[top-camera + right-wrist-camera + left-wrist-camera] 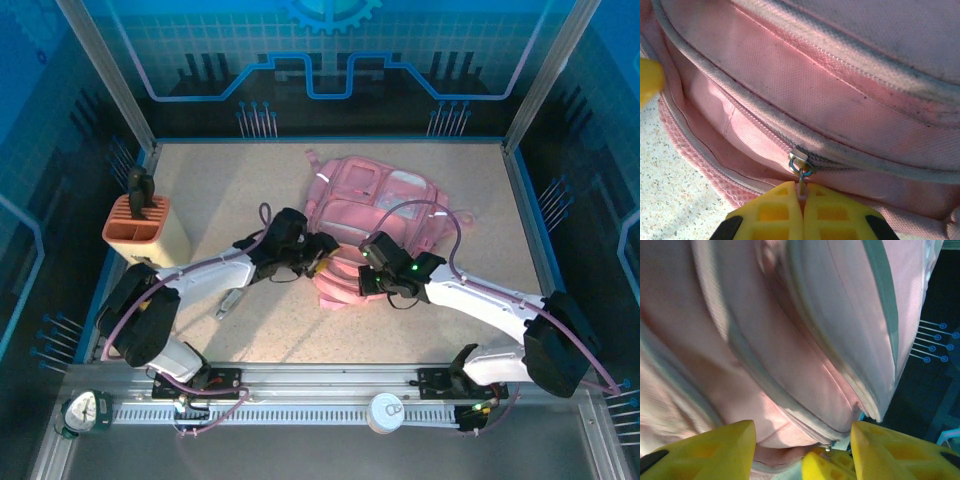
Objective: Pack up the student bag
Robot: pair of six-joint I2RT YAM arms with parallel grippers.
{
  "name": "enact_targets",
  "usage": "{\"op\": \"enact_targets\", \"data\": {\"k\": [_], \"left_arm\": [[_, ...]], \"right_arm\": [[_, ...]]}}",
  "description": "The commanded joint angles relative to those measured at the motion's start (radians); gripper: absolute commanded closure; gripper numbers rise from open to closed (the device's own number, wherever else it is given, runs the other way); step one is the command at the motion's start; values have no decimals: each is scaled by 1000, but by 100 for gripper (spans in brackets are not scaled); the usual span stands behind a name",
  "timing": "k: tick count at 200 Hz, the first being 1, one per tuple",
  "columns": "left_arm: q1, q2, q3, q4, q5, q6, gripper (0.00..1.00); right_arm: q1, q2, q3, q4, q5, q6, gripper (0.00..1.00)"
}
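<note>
The bag [375, 215] lies flat mid-tabletop [220, 180]. The right pincer [803, 194] is clamped on the zipper pull [801, 167], probably to run the zipper. The left pincer [802, 432] stands open against the bag's near edge, gripping nothing, likely placed to brace the fabric.

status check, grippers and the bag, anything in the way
Left gripper open at the student bag's near edge. Right gripper shut on its zipper pull. Pen holder stands far left, apart from the bag.

Bright overhead light, soft shadows on the table [300, 340], left wrist view blurred — student bag [790, 340] smeared, right wrist sharp.
</note>
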Motion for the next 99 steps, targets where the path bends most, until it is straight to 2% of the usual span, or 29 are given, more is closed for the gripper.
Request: {"op": "enact_targets", "data": {"k": [1,30,57,77,99], "left_arm": [[-48,49,23,100,-57,-139,47],[-88,119,34,138,-82,-215,50],[-108,165,70,131,-90,-211,60],[-108,167,82,79,-130,-192,74],[-91,156,86,42,-154,-145,93]], "right_arm": [[31,1,4,0,-12,20,100],[34,2,-2,5,-11,23,100],[34,5,-2,10,-5,19,100],[35,10,6,6,2,11,100],[35,16,21,-21,15,2,100]]}}
